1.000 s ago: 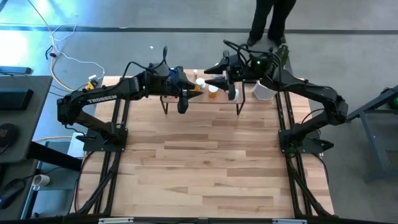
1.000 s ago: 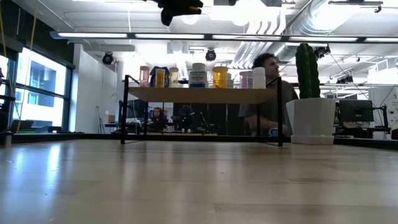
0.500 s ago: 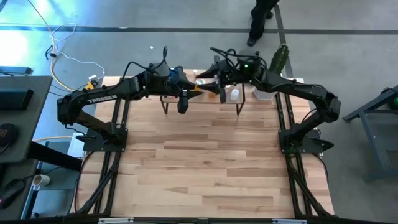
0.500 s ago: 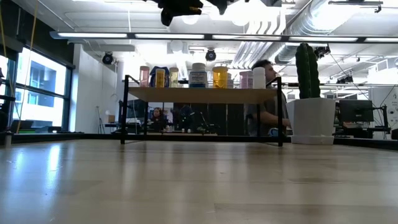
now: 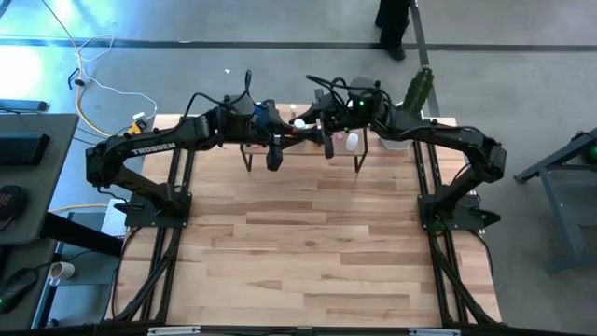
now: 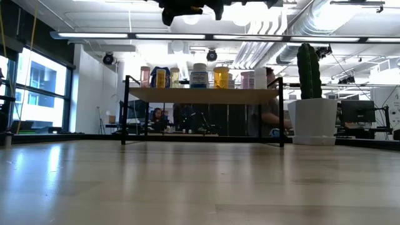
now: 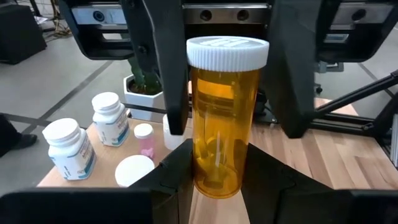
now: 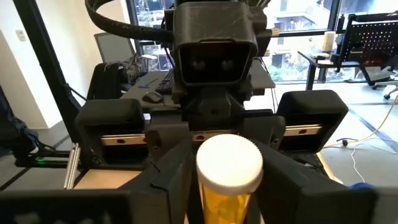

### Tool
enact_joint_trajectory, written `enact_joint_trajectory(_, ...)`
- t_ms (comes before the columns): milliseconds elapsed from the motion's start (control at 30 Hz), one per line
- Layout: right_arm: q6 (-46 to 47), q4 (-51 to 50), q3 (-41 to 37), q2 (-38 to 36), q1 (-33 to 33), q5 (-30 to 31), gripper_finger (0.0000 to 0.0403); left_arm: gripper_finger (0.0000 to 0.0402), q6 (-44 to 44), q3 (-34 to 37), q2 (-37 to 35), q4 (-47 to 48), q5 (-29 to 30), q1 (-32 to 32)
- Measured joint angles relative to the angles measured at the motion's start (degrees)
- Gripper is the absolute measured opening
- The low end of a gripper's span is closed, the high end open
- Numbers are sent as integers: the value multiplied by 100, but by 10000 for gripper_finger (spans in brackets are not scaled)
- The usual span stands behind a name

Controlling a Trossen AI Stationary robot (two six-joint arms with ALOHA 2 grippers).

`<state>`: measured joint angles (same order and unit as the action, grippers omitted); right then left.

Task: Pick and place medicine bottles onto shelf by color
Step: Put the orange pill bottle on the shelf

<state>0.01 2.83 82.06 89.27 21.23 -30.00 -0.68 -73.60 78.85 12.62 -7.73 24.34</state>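
Note:
An orange medicine bottle (image 7: 221, 124) with a white cap (image 8: 229, 165) hangs upright above the shelf (image 6: 203, 95). My left gripper (image 7: 214, 171) is shut on its lower part. My right gripper (image 8: 229, 183) faces it from the table's right. It is open, with one finger on each side of the bottle's upper part, and a narrow gap shows at one finger (image 7: 292, 74). In the high view the two grippers meet over the shelf (image 5: 300, 131). More medicine bottles (image 6: 200, 76) stand in a row on the shelf's top board. Among them are white ones (image 7: 68, 149) and a pink vial (image 7: 144, 140). My left gripper pinches the orange bottle near its base (image 7: 214, 180) between its two fingers. The fingers come in about level from the table's left. The bottle stands upright in the hold, cap up, lifted clear of the shelf.
A white pot with a tall green cactus (image 6: 312, 119) stands at the table's far right, beside the shelf. A person's legs (image 5: 392, 23) show beyond the far edge. The plank table in front of the shelf (image 5: 308, 243) is bare.
My right gripper has moved toward the table's left and down, toward my left gripper. Its fingers now stand on either side of the orange bottle's top. The bottle and my left gripper have kept still.

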Motion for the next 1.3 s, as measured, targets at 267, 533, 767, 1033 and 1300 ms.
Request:
enact_joint_trajectory(267,4,-37,0,0,0,13,120,97,-1,0,0,2,-11,-2)
enact_joint_trajectory(533,0,-44,0,0,0,16,91,97,1,2,0,0,-9,-2)
enact_joint_trajectory(767,2,-44,0,0,0,14,97,97,1,2,0,0,-9,-2)
enact_joint_trajectory(1033,36,-52,0,0,2,9,97,118,0,1,0,211,-14,-2)
enact_joint_trajectory(1300,150,-228,4,-2,2,300,98,200,0,4,-72,690,-9,2)
